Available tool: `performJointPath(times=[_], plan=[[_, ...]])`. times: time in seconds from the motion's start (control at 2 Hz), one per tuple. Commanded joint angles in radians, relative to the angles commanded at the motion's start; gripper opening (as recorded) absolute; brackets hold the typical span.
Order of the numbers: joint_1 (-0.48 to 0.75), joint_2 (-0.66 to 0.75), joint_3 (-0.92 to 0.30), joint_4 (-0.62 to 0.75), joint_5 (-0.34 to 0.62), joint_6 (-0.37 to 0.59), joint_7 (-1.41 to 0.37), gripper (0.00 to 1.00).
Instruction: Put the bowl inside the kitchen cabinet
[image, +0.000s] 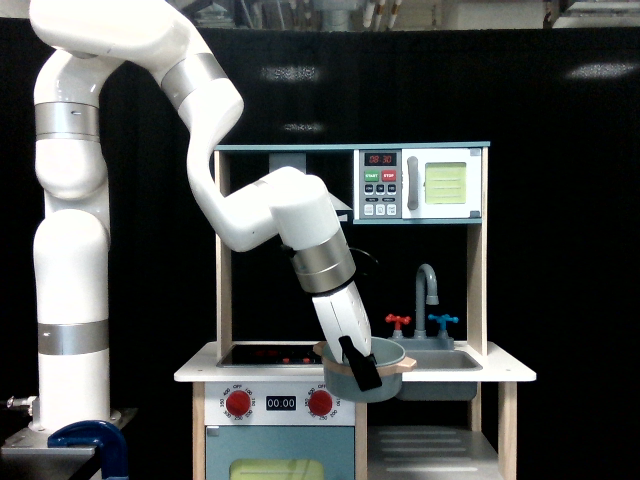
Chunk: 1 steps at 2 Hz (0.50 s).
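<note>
While the claw (358, 366) pinches the bowl (372, 372), the microwave (420, 184) shows START, STOP buttons.

Round grey-blue bowl with tan wooden rim (372, 384) hides the black gripper's (360, 368) inner finger; doorless white-shelved kitchen cabinet (430, 445) and pale-blue oven door (280, 455) cut off by bottom edge.

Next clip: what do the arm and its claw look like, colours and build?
The arm is glossy white with rounded, bulbous segments and brushed silver bands at the joints. It tapers to a slim white wrist ending in a black claw. A thin dark cable shows by the wrist.
</note>
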Motion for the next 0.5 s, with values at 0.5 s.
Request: performJointPath(times=[0.5], plan=[[-0.13, 0.296, 0.108, 0.126, 0.321, 0.043, -0.318, 0.0]])
